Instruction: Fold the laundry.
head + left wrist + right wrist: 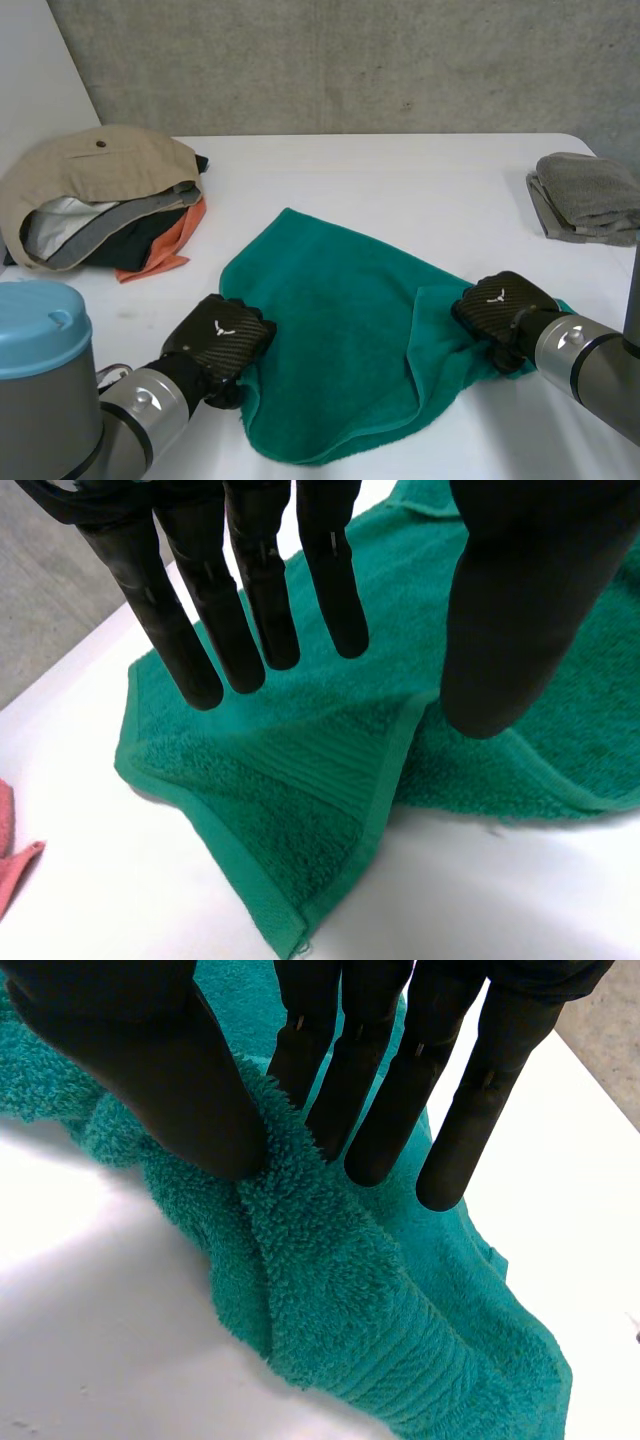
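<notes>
You're early in the job. One grey towel [588, 195] sits folded at the table's [400, 175] right edge. A bag of clothes [100, 195] lies open at the far left corner, and the green towel [340, 330] lies rumpled near the front edge. Your left hand [220, 340] hovers over the green towel's left corner, fingers straight and spread. Your right hand [500, 305] seems to pinch a ridge at its right edge between thumb and fingers.

towel [340, 330] centre of table [400, 175] | clothes bag [100, 200] far left | folded towel [590, 195] far right
</notes>
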Available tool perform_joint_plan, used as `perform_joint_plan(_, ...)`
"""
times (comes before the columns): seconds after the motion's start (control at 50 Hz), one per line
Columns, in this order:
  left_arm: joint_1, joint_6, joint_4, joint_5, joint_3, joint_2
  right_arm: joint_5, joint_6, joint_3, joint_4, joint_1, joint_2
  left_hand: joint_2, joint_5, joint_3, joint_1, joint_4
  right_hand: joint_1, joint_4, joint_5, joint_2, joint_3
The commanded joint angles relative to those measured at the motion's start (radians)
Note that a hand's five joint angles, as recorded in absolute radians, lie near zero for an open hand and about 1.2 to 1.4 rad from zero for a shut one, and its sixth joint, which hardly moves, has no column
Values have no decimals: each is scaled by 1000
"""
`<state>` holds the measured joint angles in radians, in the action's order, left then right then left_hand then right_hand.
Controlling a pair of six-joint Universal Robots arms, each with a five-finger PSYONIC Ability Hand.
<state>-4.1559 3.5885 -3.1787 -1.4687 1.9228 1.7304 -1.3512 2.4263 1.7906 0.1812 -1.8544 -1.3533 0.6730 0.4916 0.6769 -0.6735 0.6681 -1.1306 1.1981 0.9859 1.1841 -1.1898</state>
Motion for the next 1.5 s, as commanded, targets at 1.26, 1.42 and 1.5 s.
perform_joint_plan(1.26, -197, 53, -331, -56, -287, 109, 98, -89, -756, -230, 10, 418, 723, 730, 719, -723, 728, -266, 198, 236, 212, -207)
perform_joint_plan(1.42, -271, 10, -547, -209, -787, 188, -198, 209, -962, -656, 95, 304, 723, 730, 719, -723, 728, -266, 198, 236, 212, -207)
perform_joint_plan(1.5, -277, -39, -523, -240, -919, 219, -140, 293, -933, -721, 106, 252, 723, 730, 719, -723, 728, -266, 198, 236, 212, -207)
